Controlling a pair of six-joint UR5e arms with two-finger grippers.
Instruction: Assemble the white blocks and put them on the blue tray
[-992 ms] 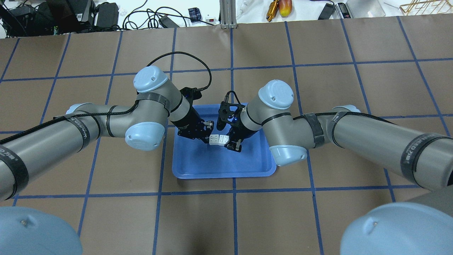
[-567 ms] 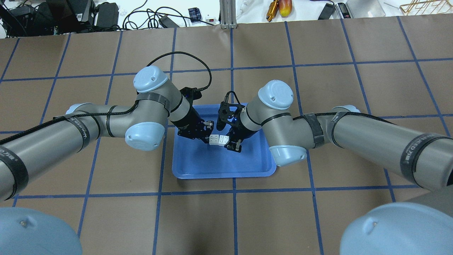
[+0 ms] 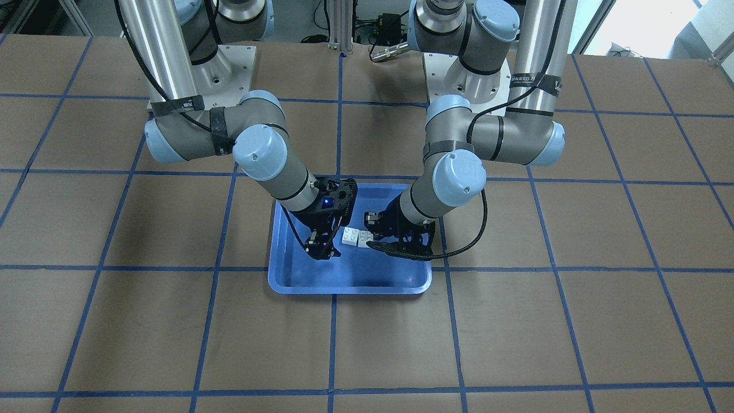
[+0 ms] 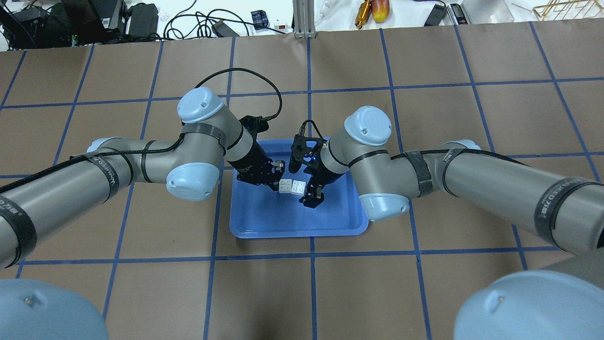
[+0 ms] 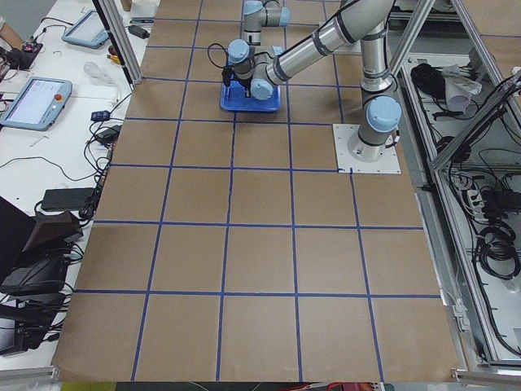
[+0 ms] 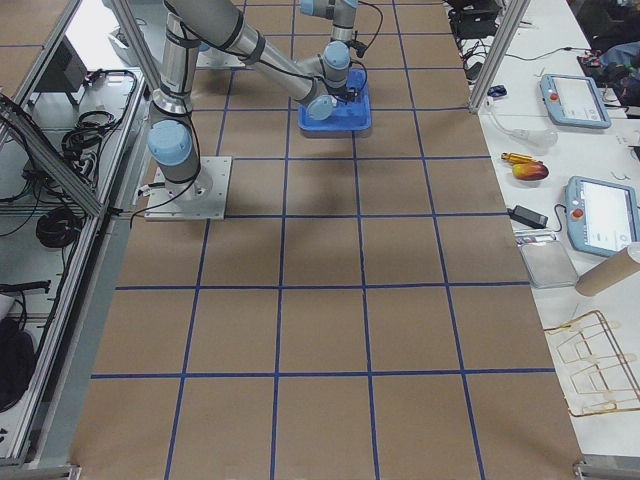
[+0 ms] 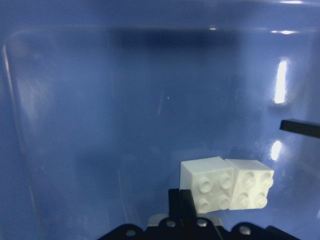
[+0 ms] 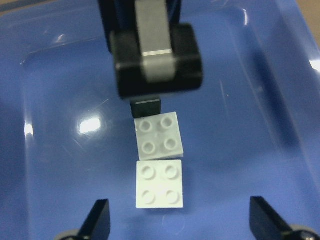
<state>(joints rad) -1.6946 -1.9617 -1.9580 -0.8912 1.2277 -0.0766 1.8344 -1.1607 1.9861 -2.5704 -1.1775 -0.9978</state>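
**White blocks side by side in blue tray, right jaws clear**

Found the white blocks (image 4: 291, 186) close to the middle of the blue tray (image 4: 292, 222), inside its rim, side by side and touching along one edge, studs up. Noted a slight twist between the two in the right wrist view, the one farther from that camera turned a little against its neighbour. Could not tell whether joined or merely abutting, nor whether flat on the tray floor or just above it.

Saw the right gripper (image 4: 312, 197) above the tray's half on the robot's right, jaws spread wide. Both fingertips (image 8: 100, 222) well clear of the nearer block, one to each side, touching nothing.

Saw the left gripper (image 4: 277, 176) over the tray's other half, tilted down toward the blocks. Made out one dark fingertip against the far edge of its block, and a second finger with a grey pad (image 8: 156, 50) higher up. Could not tell whether those jaws pinched the block or only rested against it.

Around the tray on every side, brown table paper (image 4: 424, 198) with a blue tape grid (image 4: 312, 256).
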